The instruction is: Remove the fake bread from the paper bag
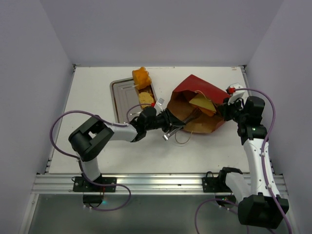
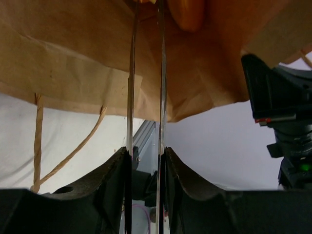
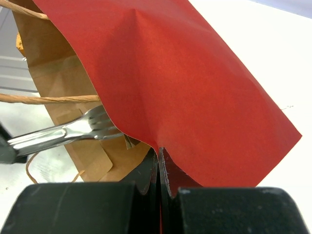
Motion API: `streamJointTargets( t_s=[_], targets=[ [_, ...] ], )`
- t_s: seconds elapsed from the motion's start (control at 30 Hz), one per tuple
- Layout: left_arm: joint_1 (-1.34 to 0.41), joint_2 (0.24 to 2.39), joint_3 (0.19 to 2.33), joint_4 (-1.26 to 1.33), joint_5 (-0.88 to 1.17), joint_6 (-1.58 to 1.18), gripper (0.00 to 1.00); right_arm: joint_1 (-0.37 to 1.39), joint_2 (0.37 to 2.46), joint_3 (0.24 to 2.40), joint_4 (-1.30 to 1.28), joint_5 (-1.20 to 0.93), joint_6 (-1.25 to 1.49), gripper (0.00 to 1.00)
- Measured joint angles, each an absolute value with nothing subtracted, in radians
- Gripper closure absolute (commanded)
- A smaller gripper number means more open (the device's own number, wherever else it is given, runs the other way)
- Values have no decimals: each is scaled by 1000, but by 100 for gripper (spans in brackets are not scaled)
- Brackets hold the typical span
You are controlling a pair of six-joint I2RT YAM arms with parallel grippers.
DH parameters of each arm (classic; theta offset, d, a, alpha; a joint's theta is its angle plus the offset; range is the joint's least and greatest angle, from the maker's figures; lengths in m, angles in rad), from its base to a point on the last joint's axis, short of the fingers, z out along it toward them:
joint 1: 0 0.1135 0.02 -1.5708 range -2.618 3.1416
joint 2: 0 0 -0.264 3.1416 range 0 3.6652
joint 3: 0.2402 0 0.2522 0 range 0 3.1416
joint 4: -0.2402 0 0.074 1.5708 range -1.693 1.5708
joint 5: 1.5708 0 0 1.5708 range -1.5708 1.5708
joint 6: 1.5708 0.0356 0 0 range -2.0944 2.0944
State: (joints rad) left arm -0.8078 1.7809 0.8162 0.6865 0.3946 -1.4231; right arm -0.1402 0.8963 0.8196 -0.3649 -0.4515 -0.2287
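Observation:
The paper bag (image 1: 195, 87) lies on its side, red outside and brown inside, with its mouth toward my left arm. A pale yellow wedge of fake bread (image 1: 202, 102) lies in the mouth. My right gripper (image 1: 225, 108) is shut on the bag's red edge (image 3: 185, 87), with the jaws pinching the paper (image 3: 159, 153). My left gripper (image 1: 163, 121) is shut on metal tongs (image 1: 174, 130). Their thin blades (image 2: 131, 73) reach into the brown bag (image 2: 73, 63) toward an orange bread piece (image 2: 187, 14). The tongs' forked tip (image 3: 92, 126) shows in the right wrist view.
A silver tray (image 1: 122, 95) at the back left holds an orange-brown bun (image 1: 141, 77) and a second bread piece (image 1: 145, 100). One of the bag's loop handles (image 2: 38, 141) lies on the white table near the tongs. The right arm (image 2: 278, 107) stands just past the bag.

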Motion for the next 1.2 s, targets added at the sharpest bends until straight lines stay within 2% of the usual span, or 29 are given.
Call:
streamJointTargets(
  t_s=[0.33,0.63,1.2],
  targets=[
    [-808,1892,876,770,367,-1546,58,-141,896,812,-365,-459,-229,100],
    [-807,1909,883,770,354,-1601,56,-143,896,811,-365,-463,-229,100],
    [-799,2003,990,761,323,-1641,56,-143,896,811,-365,-463,-229,100]
  ],
)
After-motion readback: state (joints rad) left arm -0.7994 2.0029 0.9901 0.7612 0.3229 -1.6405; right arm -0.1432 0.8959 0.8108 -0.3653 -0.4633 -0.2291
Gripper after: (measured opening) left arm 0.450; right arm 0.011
